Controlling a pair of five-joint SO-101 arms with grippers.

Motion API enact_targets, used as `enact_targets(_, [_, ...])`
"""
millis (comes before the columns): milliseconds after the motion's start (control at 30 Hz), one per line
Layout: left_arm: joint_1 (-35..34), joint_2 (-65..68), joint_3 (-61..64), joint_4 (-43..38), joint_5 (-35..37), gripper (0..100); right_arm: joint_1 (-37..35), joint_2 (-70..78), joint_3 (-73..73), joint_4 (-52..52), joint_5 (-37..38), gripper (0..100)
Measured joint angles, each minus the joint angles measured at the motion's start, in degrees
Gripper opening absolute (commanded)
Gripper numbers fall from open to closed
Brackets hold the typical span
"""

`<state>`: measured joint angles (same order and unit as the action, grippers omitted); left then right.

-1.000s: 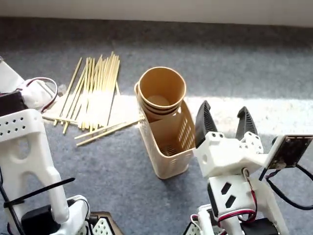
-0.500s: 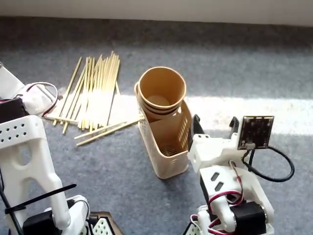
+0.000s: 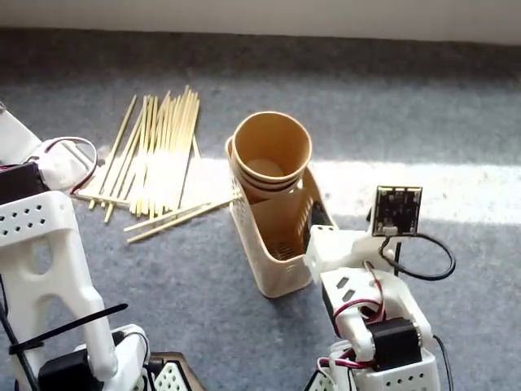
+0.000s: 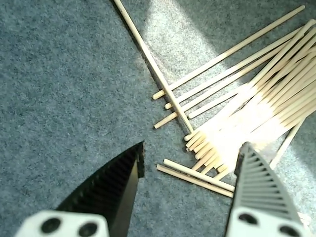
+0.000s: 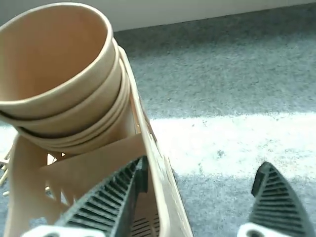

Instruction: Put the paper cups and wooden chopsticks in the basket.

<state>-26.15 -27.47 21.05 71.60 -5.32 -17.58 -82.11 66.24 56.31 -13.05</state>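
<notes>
**Nothing legible on the carpet**

Standing over the carpet, I can read no word, number, label or sign on anything. The paper cups [image 3: 269, 151] have plain brown walls, and the basket [image 3: 281, 281] is bare cream plastic (slots and nothing else). The wooden chopsticks [image 3: 159, 147] are unmarked sticks. The small circuit board [image 3: 396, 210] beside the basket carries tiny specks that may be print, too small to make out.

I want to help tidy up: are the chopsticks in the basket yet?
Out. The wooden chopsticks lie scattered on the grey carpet beside the basket; the stacked paper cups sit in its top.
</notes>
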Motion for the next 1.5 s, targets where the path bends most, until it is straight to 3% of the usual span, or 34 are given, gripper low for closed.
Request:
enact_targets(100, [0.00,0.00,0.00,0.00,0.00,30,0.00,0.00,0.35,-0.09,0.00,0.3])
enact_targets(400, [0.00,0.00,0.00,0.00,0.00,30,2.99,-0.09,1.23,-1.14,2.73,0.5])
enact_targets(667, [2.29,-0.09,0.88,0.00,0.09,30,13.98,-0.09,-1.93,7.65,3.08,0.5])
enact_targets(1067, [3.78,-0.09,0.88,0.00,0.09,30,11.87,0.09,-5.98,10.99,2.81,0.5])
enact_targets(1233, [4.57,-0.09,0.88,0.00,0.09,30,8.09,0.70,-5.89,7.30,-5.45,0.5])
enact_targets(1500, [5.10,-0.09,0.88,0.00,0.09,30,13.54,0.88,-8.70,9.93,-5.19,0.5])
